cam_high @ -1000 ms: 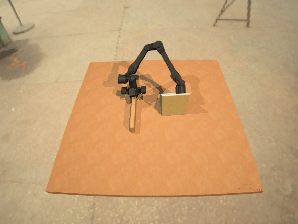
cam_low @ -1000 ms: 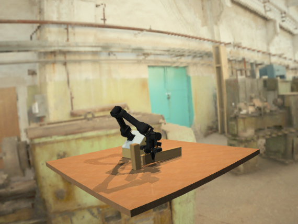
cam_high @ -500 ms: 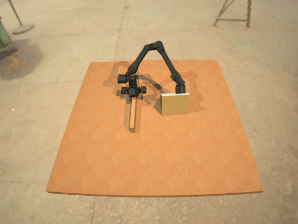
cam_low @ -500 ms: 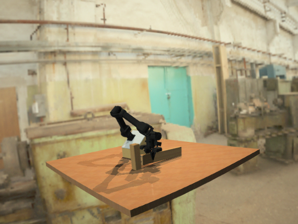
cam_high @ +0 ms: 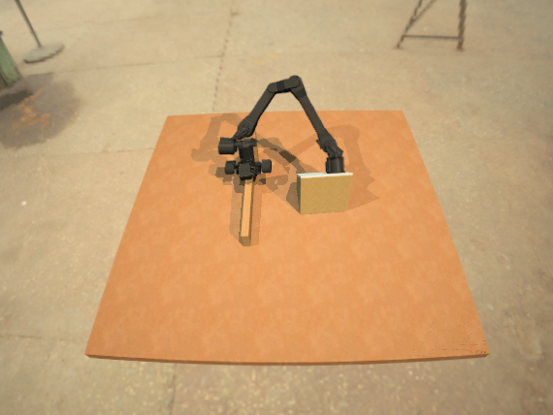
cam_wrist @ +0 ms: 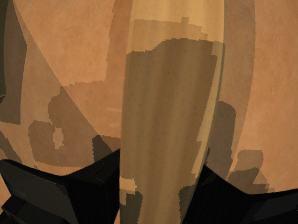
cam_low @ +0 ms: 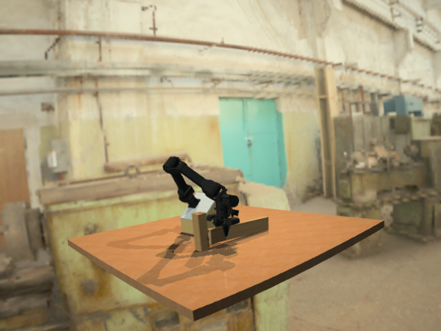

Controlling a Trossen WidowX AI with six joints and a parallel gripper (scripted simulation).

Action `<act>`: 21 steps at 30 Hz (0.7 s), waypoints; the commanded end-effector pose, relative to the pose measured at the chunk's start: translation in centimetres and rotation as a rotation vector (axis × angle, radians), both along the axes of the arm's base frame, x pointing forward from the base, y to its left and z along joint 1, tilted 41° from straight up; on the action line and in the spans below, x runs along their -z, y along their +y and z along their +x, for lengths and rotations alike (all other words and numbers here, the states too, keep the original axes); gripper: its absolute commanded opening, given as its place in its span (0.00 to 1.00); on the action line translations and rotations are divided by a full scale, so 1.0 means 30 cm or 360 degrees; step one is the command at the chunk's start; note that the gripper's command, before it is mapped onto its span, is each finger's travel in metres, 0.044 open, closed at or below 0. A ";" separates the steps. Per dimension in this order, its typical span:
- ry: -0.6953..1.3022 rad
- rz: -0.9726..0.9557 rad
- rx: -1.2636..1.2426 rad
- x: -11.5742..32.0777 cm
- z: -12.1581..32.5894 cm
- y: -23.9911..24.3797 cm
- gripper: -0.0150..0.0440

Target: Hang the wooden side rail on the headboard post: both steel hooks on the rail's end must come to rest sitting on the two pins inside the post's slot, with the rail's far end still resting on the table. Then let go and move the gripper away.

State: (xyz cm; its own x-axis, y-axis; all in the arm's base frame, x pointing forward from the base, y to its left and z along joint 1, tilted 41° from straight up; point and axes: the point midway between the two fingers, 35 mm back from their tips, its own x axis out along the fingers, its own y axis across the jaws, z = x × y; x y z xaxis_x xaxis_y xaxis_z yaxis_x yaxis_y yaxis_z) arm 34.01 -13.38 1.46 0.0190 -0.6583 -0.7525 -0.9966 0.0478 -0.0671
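The wooden side rail [cam_high: 246,208] [cam_low: 251,225] [cam_wrist: 172,100] is a long tan bar on its narrow edge, roughly level. Its far end is at or just above the table; any small gap there cannot be told. The upright headboard post [cam_low: 200,233] stands at the rail's other end, and a narrow gap seems to show between them in the exterior view. In the top view the arm mostly covers the post. My gripper [cam_high: 247,179] [cam_low: 226,233] [cam_wrist: 156,151] is shut on the rail near the post end, a finger on each side. The hooks, slot and pins are hidden.
A tan block with a white top [cam_high: 324,194] [cam_low: 186,226] stands at the arm's base, to the right of the rail in the top view. The arm [cam_high: 310,113] [cam_low: 193,178] arches over from there. The orange table [cam_high: 291,291] [cam_low: 294,251] carries everything.
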 end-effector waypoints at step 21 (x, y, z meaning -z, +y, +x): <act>-0.0006 -0.0002 -0.0009 -0.011 -0.001 -0.007 0.25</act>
State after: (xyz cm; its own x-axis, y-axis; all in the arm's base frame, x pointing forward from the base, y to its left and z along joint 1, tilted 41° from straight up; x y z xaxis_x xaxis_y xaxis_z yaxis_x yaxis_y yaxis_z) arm 33.86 -13.59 1.52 0.0209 -0.6568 -0.7538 -0.9964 0.0484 -0.0698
